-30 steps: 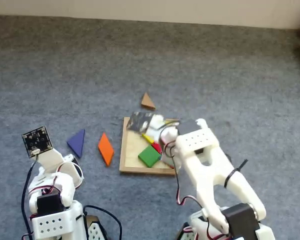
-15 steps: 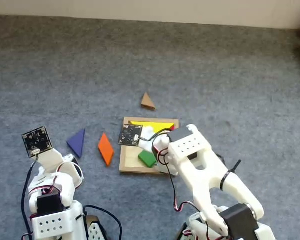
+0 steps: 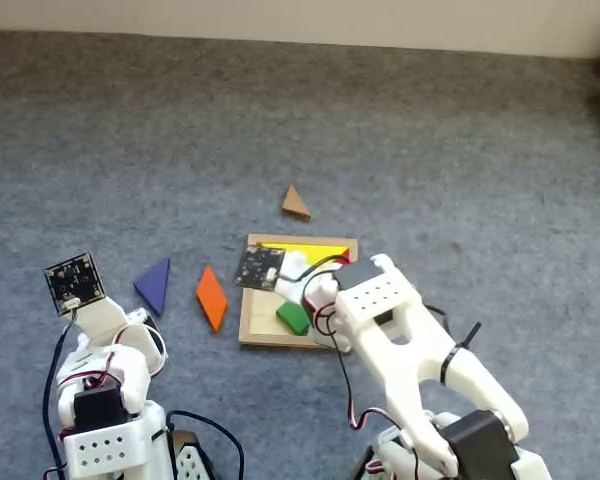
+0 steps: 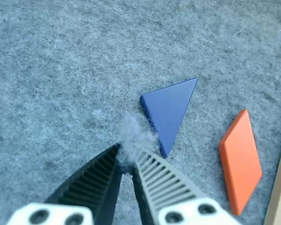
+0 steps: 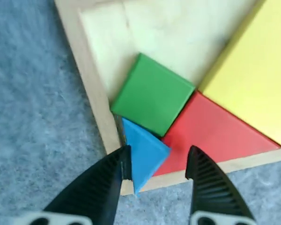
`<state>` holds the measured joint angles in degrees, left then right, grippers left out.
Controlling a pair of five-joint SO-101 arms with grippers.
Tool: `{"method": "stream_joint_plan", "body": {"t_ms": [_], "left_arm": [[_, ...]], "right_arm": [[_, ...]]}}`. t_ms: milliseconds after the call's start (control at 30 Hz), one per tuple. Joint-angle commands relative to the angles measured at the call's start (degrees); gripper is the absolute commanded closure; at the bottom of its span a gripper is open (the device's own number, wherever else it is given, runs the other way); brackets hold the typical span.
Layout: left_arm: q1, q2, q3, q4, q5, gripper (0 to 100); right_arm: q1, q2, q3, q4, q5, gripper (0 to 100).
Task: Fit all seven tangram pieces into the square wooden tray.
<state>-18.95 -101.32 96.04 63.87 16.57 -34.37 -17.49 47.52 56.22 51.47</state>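
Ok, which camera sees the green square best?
The right wrist view: the green square shows whole and close, lying in the tray. The high view shows it small and partly hidden by the right arm. The left wrist view looks at the dark blue triangle and the orange piece instead.

White plastic arms [image 3: 410,340], black servos [image 3: 98,408], black and red cables [image 3: 208,424], black zip tie [image 3: 458,346], square camera boards [image 3: 73,281]
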Motion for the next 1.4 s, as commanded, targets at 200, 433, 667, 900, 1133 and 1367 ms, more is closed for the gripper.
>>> {"method": "stream_joint_plan", "body": {"t_ms": [200,433,667,900,1133,1367], "left_arm": [[-0.7,-1.4,1.2,-0.4,0.4,99],[-0.7,-1.4,1.2,-0.4,0.4,99],[-0.7,-1.4,1.2,-0.4,0.4,99],[-0.7,-1.4,1.2,-0.4,0.4,99],[-0.7,-1.4,1.2,-0.4,0.4,99],[-0.7,-1.4,1.2,-0.4,0.4,99]], "right_arm": [[-3.9,-2.8,-0.7,2.5,-2.5,81.1],[-3.8,-10.3,-4.1,6.4,-10.8,83.4],[-2.0,-30.0,-2.5,15.1,-19.3,99.0],[8.6,-49.3,8.6,15.8,-23.6,99.2],[16.7,-69.1,19.5,15.7,-23.7,99.2],[24.0,-88.7,29.8,15.6,-32.0,99.1]]}}
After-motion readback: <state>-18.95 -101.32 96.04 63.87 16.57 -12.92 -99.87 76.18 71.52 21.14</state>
